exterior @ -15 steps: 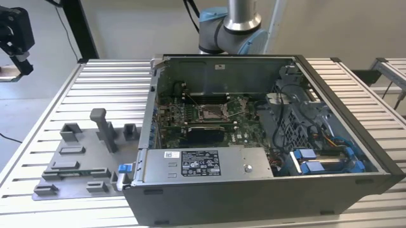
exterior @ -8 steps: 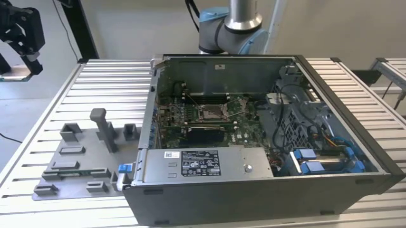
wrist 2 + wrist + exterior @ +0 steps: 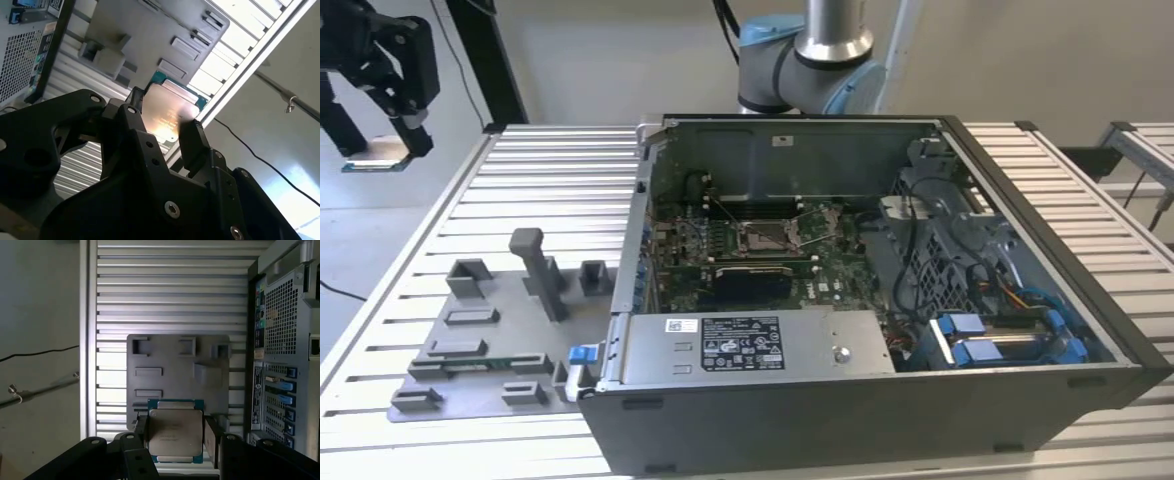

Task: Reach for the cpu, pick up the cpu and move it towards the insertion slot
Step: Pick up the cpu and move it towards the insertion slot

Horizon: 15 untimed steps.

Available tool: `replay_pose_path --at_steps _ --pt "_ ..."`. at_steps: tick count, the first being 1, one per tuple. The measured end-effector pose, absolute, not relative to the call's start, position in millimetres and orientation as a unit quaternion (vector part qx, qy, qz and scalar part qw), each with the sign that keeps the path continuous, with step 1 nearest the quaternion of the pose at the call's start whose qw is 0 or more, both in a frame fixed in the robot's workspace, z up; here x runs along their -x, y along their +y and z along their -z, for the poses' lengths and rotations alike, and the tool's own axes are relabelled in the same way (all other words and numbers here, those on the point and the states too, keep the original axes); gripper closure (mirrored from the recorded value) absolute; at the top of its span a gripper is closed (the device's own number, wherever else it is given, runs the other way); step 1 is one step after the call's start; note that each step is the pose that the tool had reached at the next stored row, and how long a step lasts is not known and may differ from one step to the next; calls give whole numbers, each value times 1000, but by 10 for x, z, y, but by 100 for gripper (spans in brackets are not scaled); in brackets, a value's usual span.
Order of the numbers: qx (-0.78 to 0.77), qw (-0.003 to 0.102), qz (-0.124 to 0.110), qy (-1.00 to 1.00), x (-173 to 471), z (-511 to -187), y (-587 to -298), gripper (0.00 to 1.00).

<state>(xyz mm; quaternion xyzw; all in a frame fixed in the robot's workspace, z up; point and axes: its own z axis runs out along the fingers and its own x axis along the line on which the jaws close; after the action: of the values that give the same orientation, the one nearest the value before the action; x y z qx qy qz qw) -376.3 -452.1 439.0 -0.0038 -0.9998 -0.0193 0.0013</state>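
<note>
A ribbed tabletop (image 3: 547,170) of pale metal slats carries an open grey computer case (image 3: 854,420) and, beside it, a matte grey fixture plate (image 3: 480,340) with blocky raised pockets; the floor (image 3: 374,230) beyond is plain and pale. The black claw (image 3: 380,150) hangs high at the exterior view's left, near the tabletop's edge, clamped on the cpu (image 3: 176,432); in the first wrist view its fingers (image 3: 212,435) press two opposite edges of the thin square chip, whose dull silver lid sits on a green rim. The insertion slot (image 3: 767,237), a shiny metal frame on green board, lies well apart inside the case. The hold is on narrow, smooth edges, so I judge a jolt could tilt or drop the chip; the case walls leave little room, and a skewed chip could damage the socket.
</note>
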Motion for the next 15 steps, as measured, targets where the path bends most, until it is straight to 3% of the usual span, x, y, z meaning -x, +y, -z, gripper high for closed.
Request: replay_pose_path --at_steps 15 --pt "4 1 19 -1000 3367 -4390 -4515 100"
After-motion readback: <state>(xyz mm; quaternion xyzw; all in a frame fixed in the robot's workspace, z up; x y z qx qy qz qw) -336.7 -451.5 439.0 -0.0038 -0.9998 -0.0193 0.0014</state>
